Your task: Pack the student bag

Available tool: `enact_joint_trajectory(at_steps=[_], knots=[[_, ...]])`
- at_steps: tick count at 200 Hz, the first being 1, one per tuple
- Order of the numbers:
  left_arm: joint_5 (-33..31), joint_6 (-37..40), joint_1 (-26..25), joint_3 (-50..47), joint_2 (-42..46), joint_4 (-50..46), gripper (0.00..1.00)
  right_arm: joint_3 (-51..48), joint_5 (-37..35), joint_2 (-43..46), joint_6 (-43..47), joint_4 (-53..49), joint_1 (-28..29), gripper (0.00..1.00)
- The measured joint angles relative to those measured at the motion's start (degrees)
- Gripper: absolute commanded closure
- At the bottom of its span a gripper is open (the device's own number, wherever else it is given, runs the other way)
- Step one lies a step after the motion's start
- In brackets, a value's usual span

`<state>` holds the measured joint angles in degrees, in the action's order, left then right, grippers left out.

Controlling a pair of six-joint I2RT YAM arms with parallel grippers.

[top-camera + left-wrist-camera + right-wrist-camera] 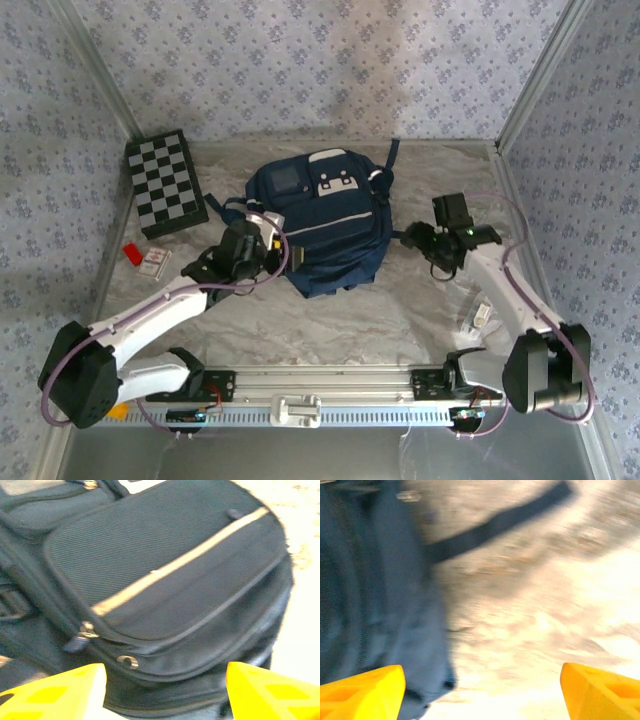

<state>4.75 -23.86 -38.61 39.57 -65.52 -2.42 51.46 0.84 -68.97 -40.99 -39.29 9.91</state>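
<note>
The student bag (325, 225), a navy backpack with white stripes and white patches, lies flat in the middle of the table. My left gripper (272, 238) is at its left side. In the left wrist view the student bag (165, 575) sits just beyond my open left gripper (165, 692), with a zip pull (79, 639) and a metal ring (127, 661) along its seam. My right gripper (422, 240) is at the bag's right side. In the right wrist view my right gripper (482, 695) stands wide open over bare table, the student bag (370, 605) to its left and a dark strap (495, 525) beyond.
A black-and-white checkered board (165, 183) lies at the back left. A small red item (132, 253) and a pale packet (157, 262) sit left of my left arm. A small light object (481, 315) lies by my right arm. Patterned walls enclose the marble table (330, 320).
</note>
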Motion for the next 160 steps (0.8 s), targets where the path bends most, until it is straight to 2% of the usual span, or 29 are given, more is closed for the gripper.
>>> enact_joint_trajectory(at_steps=[36, 77, 130, 160], knots=[[1.1, -7.8, -3.6, 0.0, -0.2, -1.0, 0.28, -7.2, -9.0, 5.8, -3.6, -7.9, -8.5, 0.00], [3.7, -11.7, -4.9, 0.6, -3.3, -0.8, 0.26, -12.0, -11.6, 7.7, -4.8, -10.5, -20.5, 0.00], [5.2, -12.5, -6.2, 2.5, -6.5, -0.6, 0.25, -17.1, -10.5, 7.8, -5.4, -11.0, -25.5, 0.00], [5.6, -12.8, -6.9, 2.9, -8.2, -0.4, 0.25, -19.2, -10.0, 7.8, -5.6, -8.9, -25.4, 0.00]])
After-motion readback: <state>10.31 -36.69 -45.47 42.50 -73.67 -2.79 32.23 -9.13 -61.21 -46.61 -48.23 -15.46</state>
